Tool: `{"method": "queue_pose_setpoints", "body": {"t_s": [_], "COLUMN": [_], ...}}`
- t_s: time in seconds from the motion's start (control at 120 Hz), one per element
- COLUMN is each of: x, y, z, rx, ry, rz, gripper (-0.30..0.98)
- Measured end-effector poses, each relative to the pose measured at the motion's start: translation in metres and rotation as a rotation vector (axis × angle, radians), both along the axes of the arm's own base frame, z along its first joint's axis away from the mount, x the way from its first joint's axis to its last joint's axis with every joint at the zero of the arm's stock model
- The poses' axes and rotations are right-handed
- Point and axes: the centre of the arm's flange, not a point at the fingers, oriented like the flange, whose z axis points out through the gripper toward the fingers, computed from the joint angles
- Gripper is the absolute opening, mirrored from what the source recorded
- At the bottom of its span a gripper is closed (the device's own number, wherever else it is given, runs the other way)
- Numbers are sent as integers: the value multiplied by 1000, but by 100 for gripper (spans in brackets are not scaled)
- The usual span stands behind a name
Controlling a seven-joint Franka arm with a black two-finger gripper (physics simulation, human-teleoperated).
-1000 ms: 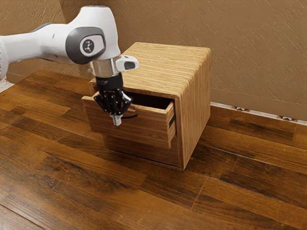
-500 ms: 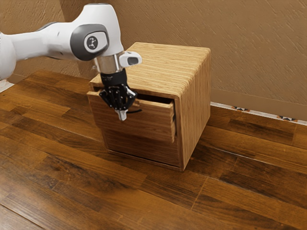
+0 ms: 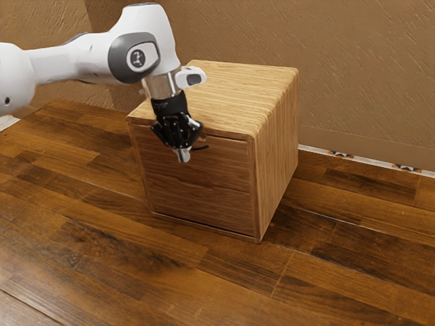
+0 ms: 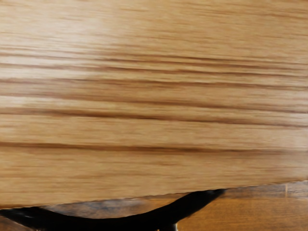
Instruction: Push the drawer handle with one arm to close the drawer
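The end effector (image 3: 183, 155) stands before the upper drawer (image 3: 221, 166), fingertips pointing down and brought together, with nothing visibly gripped. The handle (image 3: 200, 147) lies just beside the fingertips, apparently on their cabinet side; whether they touch it cannot be told. Its long axis runs level across the drawer front, roughly parallel to the upper edge of the cabinet (image 3: 277, 136) and crosswise to the direction of push. One end extends past the fingers toward the exterior view's right. The single arm (image 3: 68, 64) reaches in from the exterior view's left, so any remaining push is judged to go straight toward the cabinet, square to that axis.

The handle is a slim, black, shallow bow, its middle standing out from the wood. The drawer front is brown, with grain running crosswise, and sits about flush in the cabinet's frame below a thin dark seam. Closing appears essentially complete; a light press, then withdrawal clear of the bow, seems appropriate.
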Motion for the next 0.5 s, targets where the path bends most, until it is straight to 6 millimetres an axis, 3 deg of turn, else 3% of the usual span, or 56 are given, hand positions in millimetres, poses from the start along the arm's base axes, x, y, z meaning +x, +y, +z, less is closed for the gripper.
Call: {"method": "queue_pose_setpoints", "body": {"t_s": [0.142, 0.175, 0.258, 0.292, 0.342, 0.367, 0.425, 0.5], "x": [-23, -33, -73, -93, -131, -147, -168, -178], "y": [24, 30, 40, 25, -27, -43, -51, -46], "z": [15, 29, 91, 115, 171, 189, 216, 223], "rx": [31, 43, 87, 103, 112, 114, 121, 138], "ry": [-10, -21, -63, -68, -109, -116, -116, -77], "rz": [46, 58, 88, 65, -41, -88, -156, -207], "gripper": [-10, -10, 8, 16, 27, 32, 40, 49]}}
